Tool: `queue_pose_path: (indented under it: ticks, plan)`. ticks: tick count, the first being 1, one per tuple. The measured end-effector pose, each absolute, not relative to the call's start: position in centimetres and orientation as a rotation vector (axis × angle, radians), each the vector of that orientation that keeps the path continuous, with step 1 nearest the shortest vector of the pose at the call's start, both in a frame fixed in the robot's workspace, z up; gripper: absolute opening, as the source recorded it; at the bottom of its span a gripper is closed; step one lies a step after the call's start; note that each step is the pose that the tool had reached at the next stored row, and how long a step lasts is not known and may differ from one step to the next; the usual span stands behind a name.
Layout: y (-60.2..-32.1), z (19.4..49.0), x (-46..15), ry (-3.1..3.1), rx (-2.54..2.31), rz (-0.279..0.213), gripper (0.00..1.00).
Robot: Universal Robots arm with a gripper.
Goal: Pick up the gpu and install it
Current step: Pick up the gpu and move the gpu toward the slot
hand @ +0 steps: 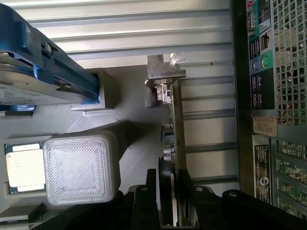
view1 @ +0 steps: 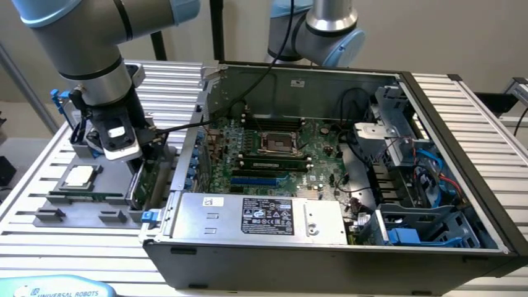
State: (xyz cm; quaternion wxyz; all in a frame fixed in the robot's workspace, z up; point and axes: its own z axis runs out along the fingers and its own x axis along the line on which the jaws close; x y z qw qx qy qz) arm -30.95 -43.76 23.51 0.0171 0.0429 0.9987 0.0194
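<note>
- The thin green-boarded gpu card with its silver end bracket (hand: 178,120) shows edge-on in the wrist view, so neither face can be made out. Its near end is hidden by the black gripper (hand: 169,184).
- The silver hard drive with blue side rails (hand: 33,72) is cut off by the picture's edge.
- The small square silver processor chip (hand: 21,167) is partly covered by a translucent white square block (hand: 79,167).
- Label print on the black computer case (hand: 241,72) is too small to read.
- A second grey arm with light-blue joint caps (view1: 330,28) is cut off at the exterior view's top edge.

Robot pincer (view1: 135,162) low over upright gpu (view1: 142,183) in grey tray (view1: 49,218), open computer case (view1: 330,263) just beside
</note>
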Motion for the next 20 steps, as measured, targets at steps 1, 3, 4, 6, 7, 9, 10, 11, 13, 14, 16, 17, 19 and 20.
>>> queue_pose_path:
  ticks: [1,3,4,6,7,9,10,11,13,14,16,17,19,20]
  plan:
    - [-43.76,23.51,-30.95,3.104,0.133,0.060,0.33]
    - [-43.76,23.52,-30.95,3.104,0.133,0.060,0.31]
    - [-43.76,23.51,-30.95,3.104,0.133,0.060,0.31]
    - [-43.76,23.51,-30.94,3.104,0.133,0.060,0.27]
    - [-43.76,23.51,-30.95,3.104,0.133,0.060,0.27]
    - [-43.76,23.51,-30.95,3.104,0.133,0.060,0.27]
    - [-43.76,23.51,-30.95,3.104,0.133,0.060,0.27]
    - [-43.76,23.51,-30.95,3.104,0.131,0.060,0.27]
    - [-43.76,23.51,-30.94,3.105,0.122,0.060,0.27]
    - [-43.76,23.50,-30.93,3.105,0.115,0.060,0.27]
    - [-43.76,23.50,-30.89,3.106,0.095,0.060,0.27]
    - [-43.76,23.51,-30.87,3.107,0.087,0.060,0.27]
    - [-43.76,23.51,-30.84,3.108,0.081,0.061,0.27]
    - [-43.76,23.51,-30.84,3.108,0.081,0.061,0.27]
